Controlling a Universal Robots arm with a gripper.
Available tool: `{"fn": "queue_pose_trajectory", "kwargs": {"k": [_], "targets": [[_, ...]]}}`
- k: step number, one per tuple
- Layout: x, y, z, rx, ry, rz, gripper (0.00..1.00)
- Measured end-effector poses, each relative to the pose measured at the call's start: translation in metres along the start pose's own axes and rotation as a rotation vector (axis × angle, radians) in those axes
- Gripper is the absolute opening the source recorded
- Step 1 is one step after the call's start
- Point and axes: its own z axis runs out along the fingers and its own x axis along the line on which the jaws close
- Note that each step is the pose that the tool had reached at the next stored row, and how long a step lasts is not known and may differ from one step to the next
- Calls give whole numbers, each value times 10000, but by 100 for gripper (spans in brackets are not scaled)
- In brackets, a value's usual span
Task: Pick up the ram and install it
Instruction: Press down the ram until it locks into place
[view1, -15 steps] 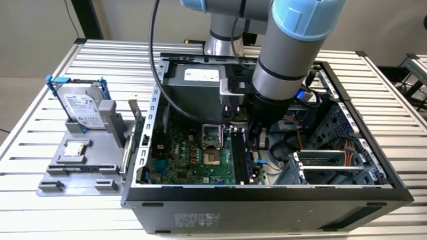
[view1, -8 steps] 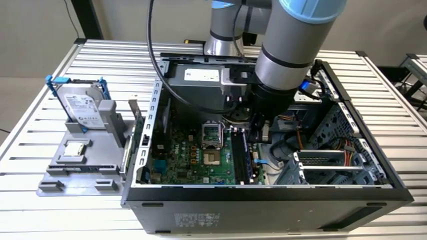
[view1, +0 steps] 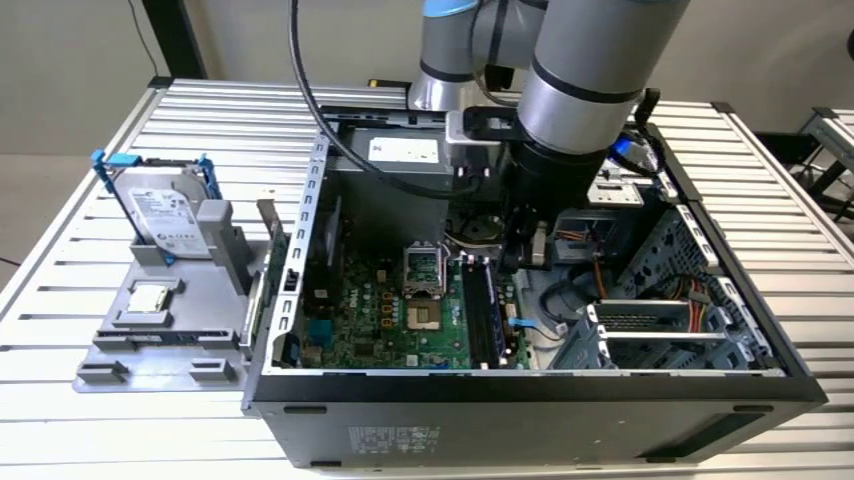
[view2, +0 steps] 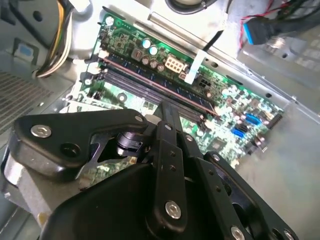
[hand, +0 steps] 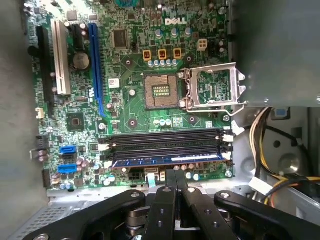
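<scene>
Inside the case (view1: 310, 230), the ram (hand: 167, 160) sits in its slot on the motherboard (hand: 130, 65); the gripper (hand: 175, 176), fingers closed together and empty, hovers just above it, apparently for pressing.

Matt black plastic end effector (hand: 175, 175); glossy green motherboard (hand: 135, 65); ribbed metal table (view1: 80, 300).

The arm reaches straight down, its tool (hand: 175, 176) with fingers pressed together.

Gripper (hand: 175, 176) base cut off; ram (hand: 167, 160) seating unclear.
</scene>
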Motion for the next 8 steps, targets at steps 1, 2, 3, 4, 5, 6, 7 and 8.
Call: {"fn": "queue_pose_trajectory", "kwargs": {"k": [1, 2, 3, 4, 5, 6, 7, 8], "targets": [[0, 1, -36, 0, 1, 0, 0], [-1, 2, -69, 0, 0, 0, 0], [-1, 2, -87, 0, 2, 0, 0], [-1, 2, -87, 0, -1, -1, 0], [-1, 2, -87, 1, -2, -1, 0], [-2, 2, -87, 1, -3, -1, 0], [-1, 2, -88, 0, -2, 0, 0], [-1, 2, -89, 0, -1, -1, 0]]}}
